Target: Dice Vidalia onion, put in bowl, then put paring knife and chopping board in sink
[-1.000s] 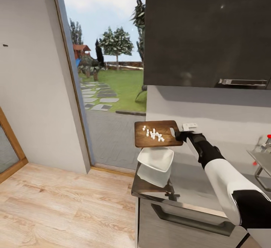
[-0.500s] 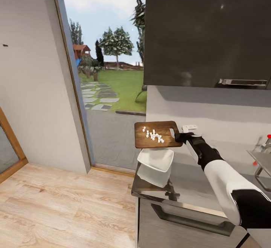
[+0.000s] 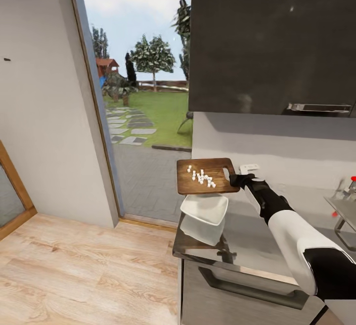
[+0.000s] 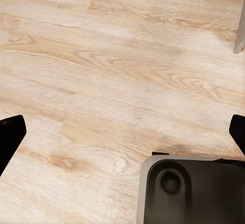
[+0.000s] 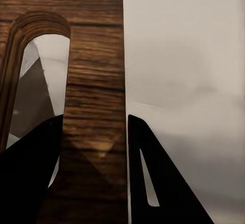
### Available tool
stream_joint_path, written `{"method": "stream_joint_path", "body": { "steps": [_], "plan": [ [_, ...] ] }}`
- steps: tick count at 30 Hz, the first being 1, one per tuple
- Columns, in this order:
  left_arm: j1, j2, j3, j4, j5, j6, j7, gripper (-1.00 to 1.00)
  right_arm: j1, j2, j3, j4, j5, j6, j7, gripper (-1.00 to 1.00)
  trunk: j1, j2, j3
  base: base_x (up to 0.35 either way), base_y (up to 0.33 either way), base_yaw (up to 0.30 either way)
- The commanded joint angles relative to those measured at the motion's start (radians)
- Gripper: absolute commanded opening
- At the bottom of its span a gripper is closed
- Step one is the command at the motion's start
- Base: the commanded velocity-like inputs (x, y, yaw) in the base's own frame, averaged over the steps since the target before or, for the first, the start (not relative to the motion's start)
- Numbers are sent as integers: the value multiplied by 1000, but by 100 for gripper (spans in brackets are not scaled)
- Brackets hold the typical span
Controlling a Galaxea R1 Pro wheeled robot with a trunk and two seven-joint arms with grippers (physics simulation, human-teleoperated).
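The brown chopping board [image 3: 205, 176] is held in the air just above and behind the white bowl [image 3: 205, 209], roughly level. Several small white pieces of diced Vidalia onion [image 3: 201, 176] lie on its top. My right gripper [image 3: 235, 179] is shut on the board's handle end. In the right wrist view the gripper [image 5: 94, 121] clamps the wood strip of the board [image 5: 94, 55] beside the slot hole. The bowl stands on the grey countertop [image 3: 252, 238] at its left end. My left gripper [image 4: 122, 132] is open over the wooden floor, fingers spread wide. A small dark shape [image 3: 225, 255] near the counter's front edge is the reflection of my right gripper.
The sink's steel rim [image 3: 341, 204] and its tap with a red knob [image 3: 352, 179] show at the far right. A dark wall cabinet [image 3: 272, 43] hangs above the counter. An open doorway to a garden is left of the counter. The robot's dark base [image 4: 194, 191] is below the left gripper.
My right hand has sunk very slightly with the board's handle end. The onion pieces, bowl and camera have stayed put.
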Motion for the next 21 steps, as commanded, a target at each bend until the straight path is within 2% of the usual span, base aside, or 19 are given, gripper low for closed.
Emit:
{"method": "stream_joint_path", "body": {
  "steps": [1,5,15,21],
  "plan": [
    [0,1,-9,-2,10,-1,3,100,0,-1,6,3,-2,-7,0,-100,1,-2,-2,0,0,0],
    [0,1,-9,-2,9,-1,3,100,0,-2,6,26,-3,-43,1,-100,1,-2,-2,0,0,0],
    [0,1,-9,-2,10,-1,3,100,0,-3,6,33,-3,-60,1,-100,1,-2,-2,0,0,0],
    [0,1,-9,-2,9,-1,3,100,0,-3,6,63,-3,-119,1,-100,1,-2,-2,0,0,0]
  ]
}}
